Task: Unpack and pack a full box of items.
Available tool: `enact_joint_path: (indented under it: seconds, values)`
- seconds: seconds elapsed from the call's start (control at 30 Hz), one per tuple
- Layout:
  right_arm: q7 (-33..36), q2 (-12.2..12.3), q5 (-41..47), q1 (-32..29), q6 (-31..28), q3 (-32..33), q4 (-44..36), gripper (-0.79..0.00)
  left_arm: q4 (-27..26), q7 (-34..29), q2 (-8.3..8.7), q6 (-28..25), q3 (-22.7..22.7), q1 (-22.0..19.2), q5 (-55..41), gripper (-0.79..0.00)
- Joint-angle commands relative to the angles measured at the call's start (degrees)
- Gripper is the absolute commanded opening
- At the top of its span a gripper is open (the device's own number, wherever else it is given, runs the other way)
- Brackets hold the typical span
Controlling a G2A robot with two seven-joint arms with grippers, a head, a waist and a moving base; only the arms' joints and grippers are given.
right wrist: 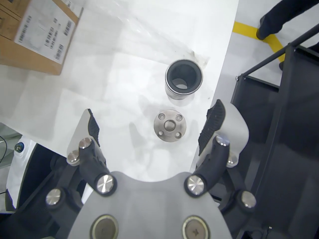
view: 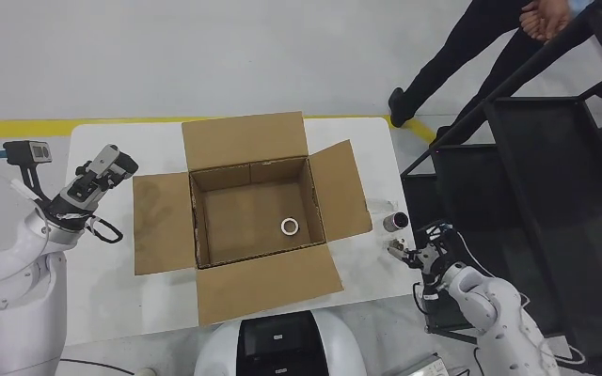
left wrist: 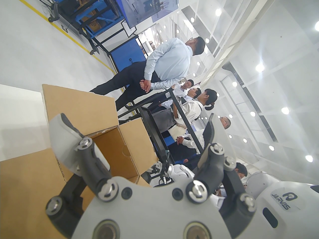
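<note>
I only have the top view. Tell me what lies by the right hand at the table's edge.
Observer: A round metal flange with four holes lies flat on the table, framed by the open fingers of the right hand.
Operator: Now describe the cylinder beyond it.
Observer: The cylinder stands upright, hollow and dark-lined, apart from the flange.
Operator: Report the left hand.
Observer: The left hand is open and holds nothing.
</note>
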Motion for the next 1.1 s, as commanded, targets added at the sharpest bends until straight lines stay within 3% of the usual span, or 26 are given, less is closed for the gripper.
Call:
enact_joint_path:
  seconds: [0.0, 0.4, 0.5, 0.63, 0.8, 1.07]
  values:
    - [-0.51, 0.00, -0.85, 1.95, 0.42, -0.82, 4.03, 0.000, 0.00, 0.00, 0.00, 0.00, 0.00, 0.00, 0.00, 0.000]
    - [-2.95, -0.14, -3.89, 8.21, 1.56, -4.85, 14.98, 0.000, 0.00, 0.00, 0.00, 0.00, 0.00, 0.00, 0.00, 0.000]
    - [-3.51, -0.19, -4.36, 8.97, 2.25, -5.54, 15.79, -0.099, 0.00, 0.00, 0.00, 0.00, 0.00, 0.00, 0.00, 0.000]
    - [-3.62, -0.12, -5.73, 9.41, 2.89, -6.07, 16.15, -0.099, 0.00, 0.00, 0.00, 0.00, 0.00, 0.00, 0.00, 0.000]
    - [-3.89, -0.05, -6.95, 9.74, 3.89, -6.50, 16.48, -0.191, 0.00, 0.00, 0.00, 0.00, 0.00, 0.00, 0.00, 0.000]
    - [-4.30, 0.08, -9.23, 9.55, 4.01, -7.61, 16.26, -0.219, 0.00, 0.00, 0.00, 0.00, 0.00, 0.00, 0.00, 0.000]
